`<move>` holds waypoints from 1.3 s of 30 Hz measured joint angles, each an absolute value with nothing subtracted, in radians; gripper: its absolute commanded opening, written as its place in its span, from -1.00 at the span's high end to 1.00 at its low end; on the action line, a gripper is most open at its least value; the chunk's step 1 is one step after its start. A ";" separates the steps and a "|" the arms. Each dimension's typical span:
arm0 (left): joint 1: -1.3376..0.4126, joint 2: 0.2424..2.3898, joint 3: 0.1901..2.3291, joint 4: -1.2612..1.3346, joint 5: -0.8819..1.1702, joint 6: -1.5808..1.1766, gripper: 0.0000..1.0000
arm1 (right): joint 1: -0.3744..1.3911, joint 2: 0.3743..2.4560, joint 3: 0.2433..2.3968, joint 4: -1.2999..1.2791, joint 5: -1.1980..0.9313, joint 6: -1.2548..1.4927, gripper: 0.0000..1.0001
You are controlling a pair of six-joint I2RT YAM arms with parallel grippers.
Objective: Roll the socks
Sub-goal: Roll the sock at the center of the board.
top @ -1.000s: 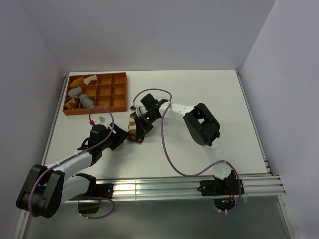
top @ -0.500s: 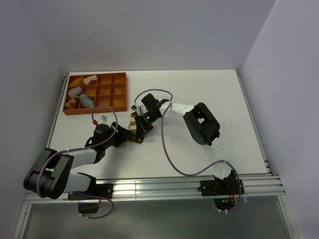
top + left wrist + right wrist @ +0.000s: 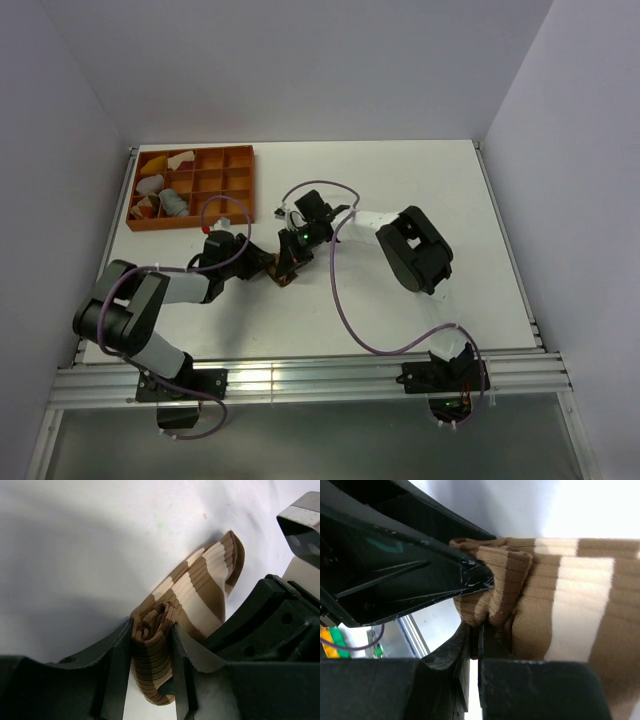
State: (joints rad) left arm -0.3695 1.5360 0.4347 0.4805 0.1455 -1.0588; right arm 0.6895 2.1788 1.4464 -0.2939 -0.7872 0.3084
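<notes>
Change: since a second ago the left arm has pushed in toward the middle of the worktop (image 3: 420, 190), and its fingers have narrowed.
Brown striped sock (image 3: 192, 587): lies mid-worktop between the two arms, with one end wound into a tight roll.
Left end effector (image 3: 150, 650): clenched on the roll, one finger pressing each side of it.
Right end effector (image 3: 475, 635): pinched tight on a fold of the same sock, right against the left one.
Orange tray (image 3: 215, 155): sits at the far left corner, well apart from the sock. Most of its compartments show bare floor.
Tray contents: a grey sock (image 3: 174, 203) and white and yellow cloth pieces (image 3: 150, 185) fill the left compartments.
In the way: a purple cable (image 3: 335, 300) loops over the worktop beside the right arm.
</notes>
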 measured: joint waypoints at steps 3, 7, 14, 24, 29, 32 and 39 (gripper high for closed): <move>-0.381 1.597 0.511 0.454 0.162 -1.035 0.35 | 0.666 2.138 1.374 -0.223 -0.765 0.347 1.00; -0.397 1.647 0.585 0.415 0.178 -1.010 0.46 | 0.645 2.094 1.301 -0.146 -0.720 0.387 1.00; -0.428 1.650 0.616 0.372 0.151 -1.003 0.64 | 0.652 2.006 1.203 -0.068 -0.599 0.407 0.39; -0.447 1.650 0.706 0.212 0.109 -0.974 0.67 | 0.751 1.702 0.940 0.043 -0.210 0.262 -0.20; -0.447 1.650 0.760 0.118 0.089 -0.936 0.69 | 0.866 1.623 0.826 0.160 -0.027 0.136 -0.25; -0.447 1.650 0.785 0.074 0.085 -0.918 0.70 | 0.929 1.616 0.786 0.224 0.065 0.060 -0.25; -0.447 1.667 0.820 0.022 0.085 -0.895 0.71 | 1.001 1.617 0.778 0.337 0.193 -0.056 -0.25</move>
State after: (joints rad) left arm -0.4473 1.6669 0.8196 0.0216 0.0853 -0.8951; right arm 1.0012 1.6173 0.7780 0.3374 0.1932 -0.0559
